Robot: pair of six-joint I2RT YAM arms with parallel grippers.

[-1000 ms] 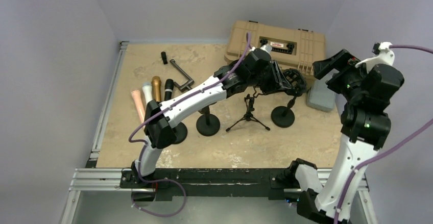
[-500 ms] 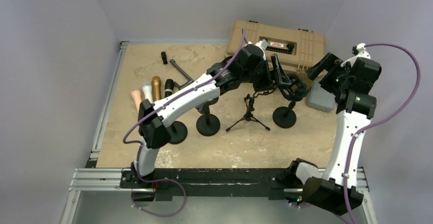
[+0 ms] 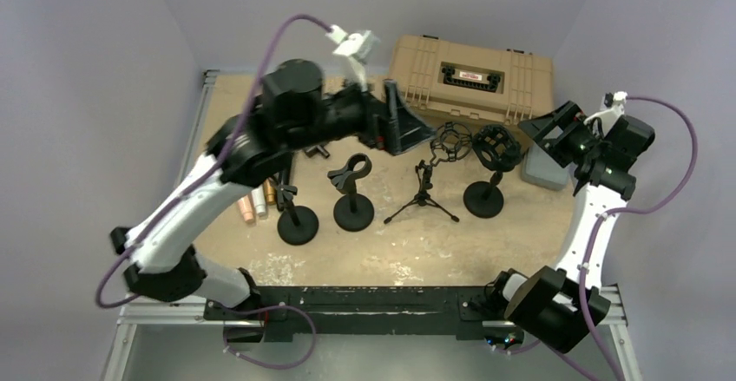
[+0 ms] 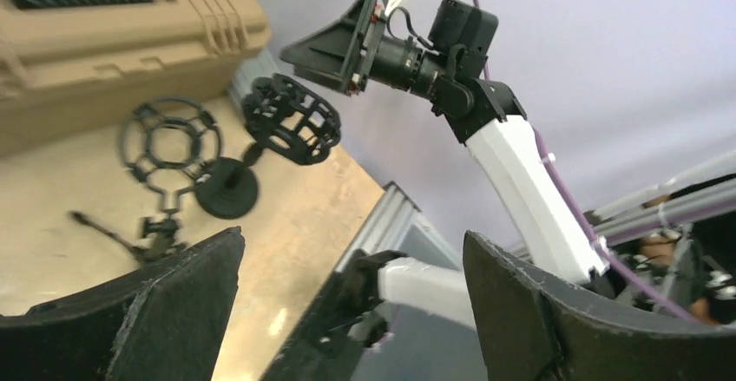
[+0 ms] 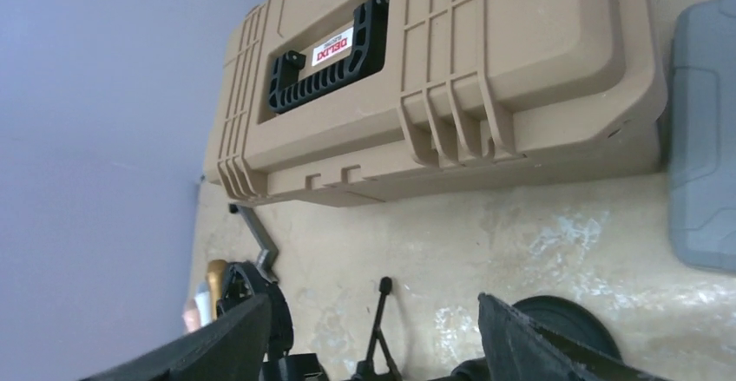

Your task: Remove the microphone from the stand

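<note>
Three microphones, pink [image 3: 246, 209], white [image 3: 259, 204] and gold [image 3: 270, 192], lie side by side on the table at the left, partly under my left arm. The gold one [image 5: 214, 275] also shows in the right wrist view. Two black shock mounts [image 3: 451, 142] [image 3: 497, 147] look empty, one on a tripod [image 3: 423, 197], one on a round-base stand [image 3: 482, 199]. My left gripper [image 3: 408, 125] [image 4: 353, 242] hangs open above the table, left of the mounts, nothing between its fingers. My right gripper [image 3: 545, 125] [image 5: 373, 303] is open at the right, beside the round-base stand.
A clip stand [image 3: 351, 181] and another round-base stand [image 3: 298, 225] stand left of the tripod. A tan case [image 3: 469, 73] sits at the back. A grey case [image 3: 545, 171] lies at the right edge. A metal crank [image 5: 256, 233] lies by the microphones.
My left gripper has opened, drawn away from the right shock mount and swung up and to the left. The right arm has lowered, its gripper dropping toward the grey case.
</note>
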